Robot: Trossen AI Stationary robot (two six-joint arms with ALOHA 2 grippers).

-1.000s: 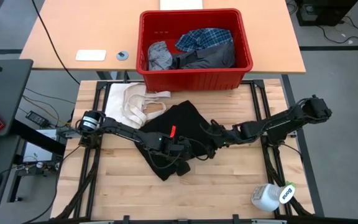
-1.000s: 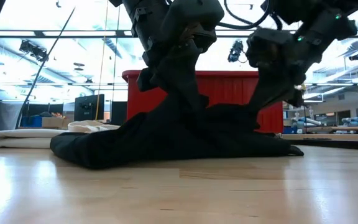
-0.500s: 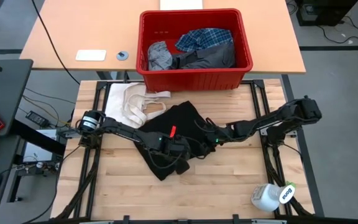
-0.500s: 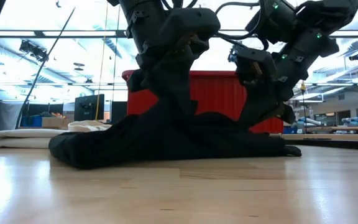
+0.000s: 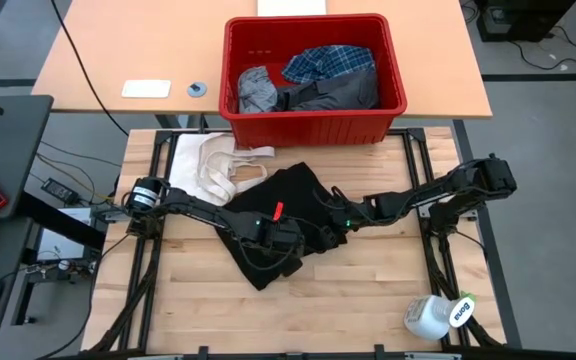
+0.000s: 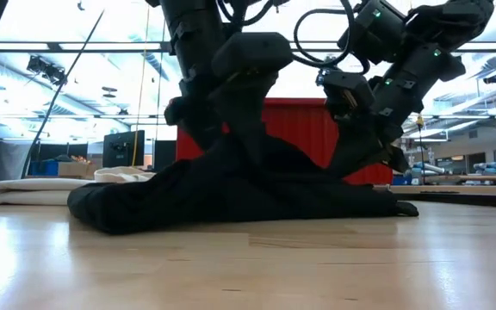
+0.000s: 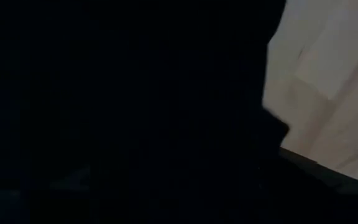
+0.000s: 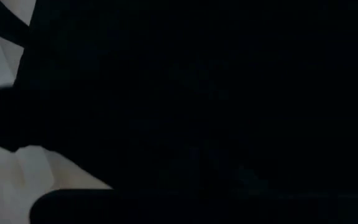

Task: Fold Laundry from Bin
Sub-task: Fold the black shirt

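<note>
Both hands down on the black garment on the worktop: right hand pinching its cloth, left hand state unclear.

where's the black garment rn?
High view: the black garment lies crumpled mid-table, in front of the red bin and beside the cream cloth, under both grippers.

black garment fills nearly all | pale surface shows at one edge
</note>
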